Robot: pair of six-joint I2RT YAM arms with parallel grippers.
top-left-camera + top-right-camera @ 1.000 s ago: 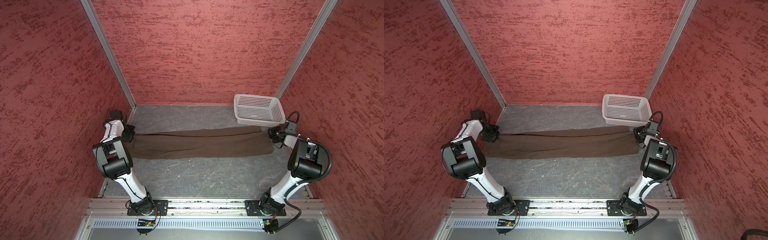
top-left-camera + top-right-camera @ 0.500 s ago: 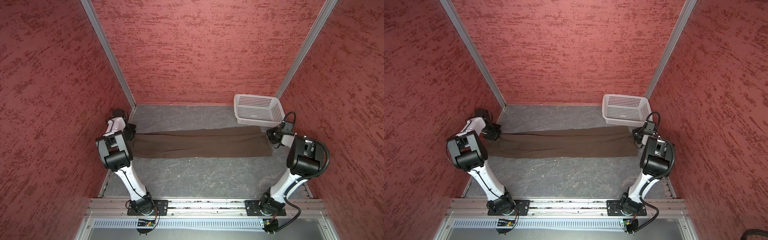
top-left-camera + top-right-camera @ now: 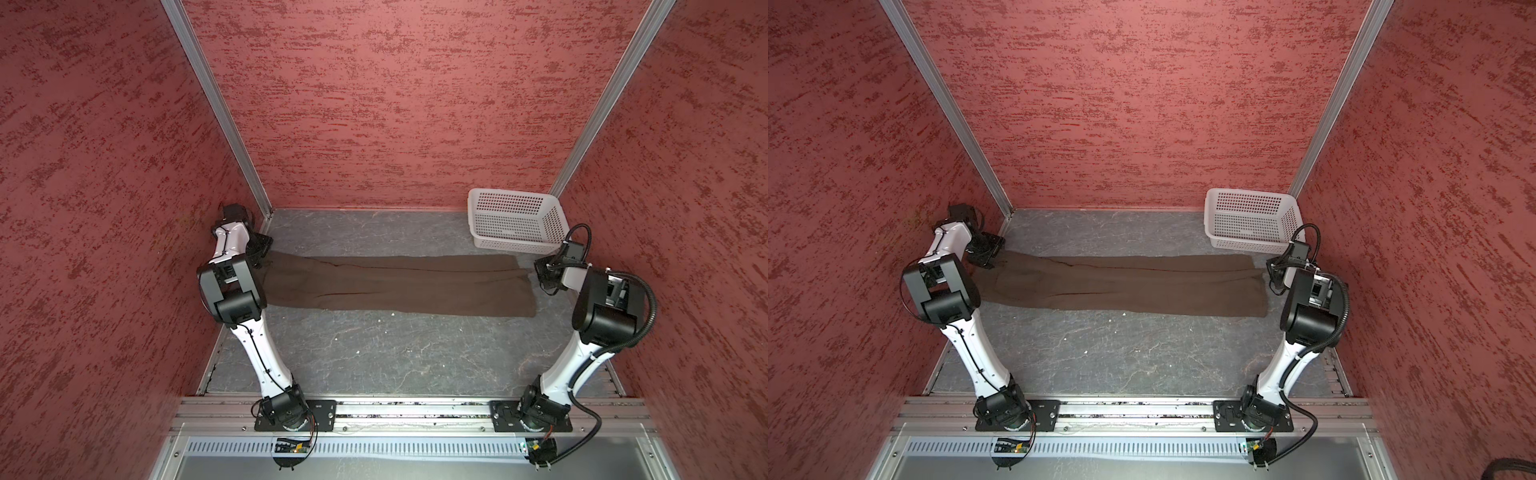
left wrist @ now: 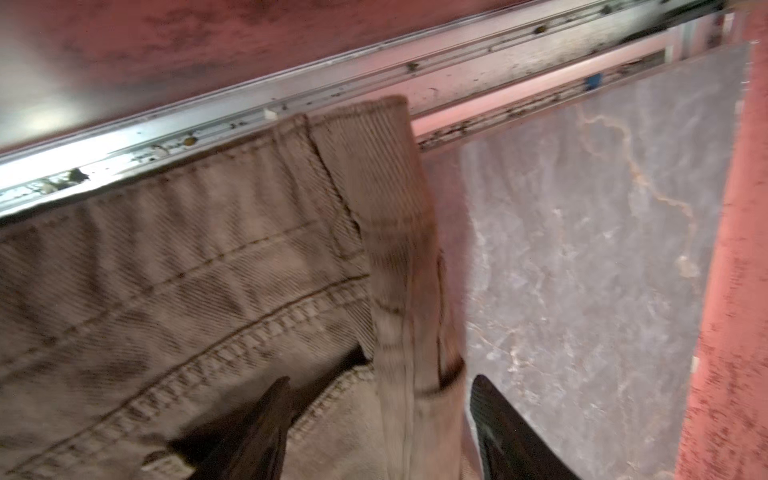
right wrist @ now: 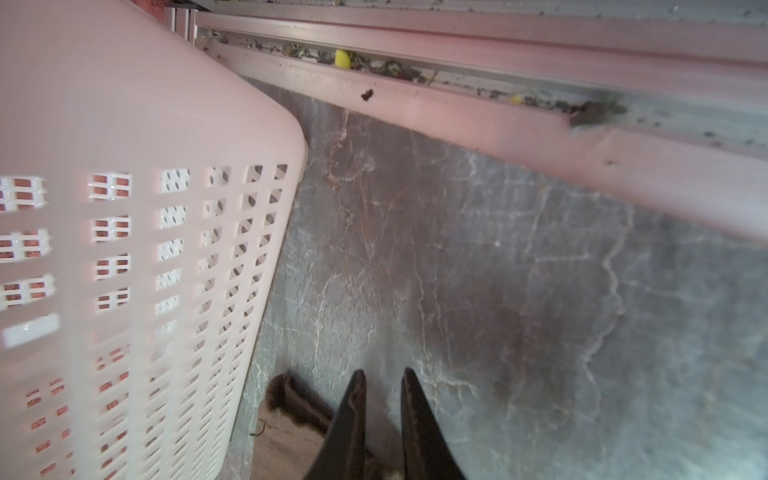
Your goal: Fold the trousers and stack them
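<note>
The dark brown trousers (image 3: 395,286) (image 3: 1121,286) lie flat on the grey table, folded lengthwise, running from left to right. My left gripper (image 3: 259,249) (image 3: 984,251) is at their waistband end by the left wall. In the left wrist view its jaws (image 4: 380,380) stand wide open, with the waistband (image 4: 187,270) loose between them. My right gripper (image 3: 542,274) (image 3: 1273,276) is at the leg-hem end. In the right wrist view its fingertips (image 5: 384,371) are slightly apart with bare table between them. The hem (image 5: 291,415) lies beside one finger.
A white perforated basket (image 3: 515,220) (image 3: 1250,220) stands at the back right corner, close to my right gripper, and fills one side of the right wrist view (image 5: 124,249). Red walls and metal rails close in the table on three sides.
The left jaws have opened wide and let go of the waistband. The right jaws have parted a little. The trousers have settled flat, and the left arm's elbow has shifted toward the table.
</note>
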